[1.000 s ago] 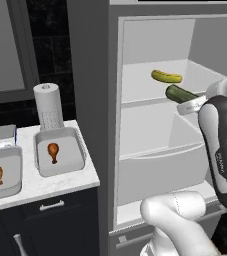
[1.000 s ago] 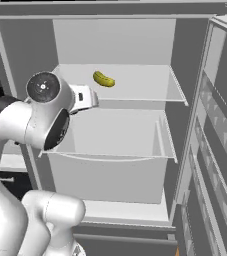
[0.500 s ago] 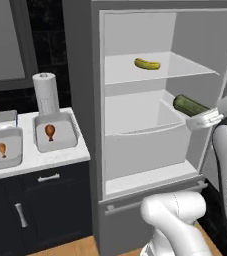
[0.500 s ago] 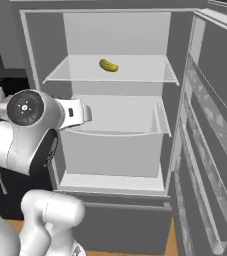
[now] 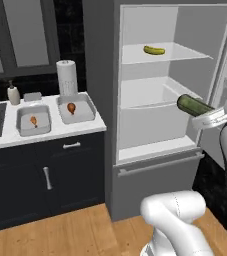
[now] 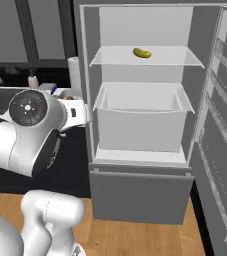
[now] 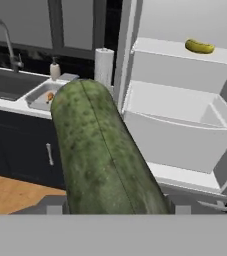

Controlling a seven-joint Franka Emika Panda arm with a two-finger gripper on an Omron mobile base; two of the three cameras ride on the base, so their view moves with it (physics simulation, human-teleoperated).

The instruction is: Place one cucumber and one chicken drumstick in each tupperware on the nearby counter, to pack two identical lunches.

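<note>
My gripper (image 5: 205,114) is shut on the dark green cucumber (image 5: 194,104), held in the air in front of the open fridge's lower right side. Up close in the hand view, this cucumber (image 7: 101,150) shows between the fingers. The yellow-green cucumber (image 5: 154,50) (image 6: 142,52) (image 7: 200,47) lies on the fridge's upper shelf. On the white counter (image 5: 60,131) to the left stand two grey tupperwares (image 5: 41,128) (image 5: 85,116). One chicken drumstick (image 5: 33,120) lies in the left tupperware and another (image 5: 71,107) in the right one.
A paper towel roll (image 5: 67,77) (image 7: 104,62) stands behind the tupperwares, with a soap bottle (image 5: 13,93) and the dark sink (image 7: 5,85) further left. The fridge door (image 6: 225,125) hangs open at the right. Dark cabinets with silver handles (image 5: 47,177) sit under the counter.
The whole picture has shifted: the base has backed away from the fridge, so fridge and counter look smaller and the floor shows. The dark green cucumber stays in my grip.
</note>
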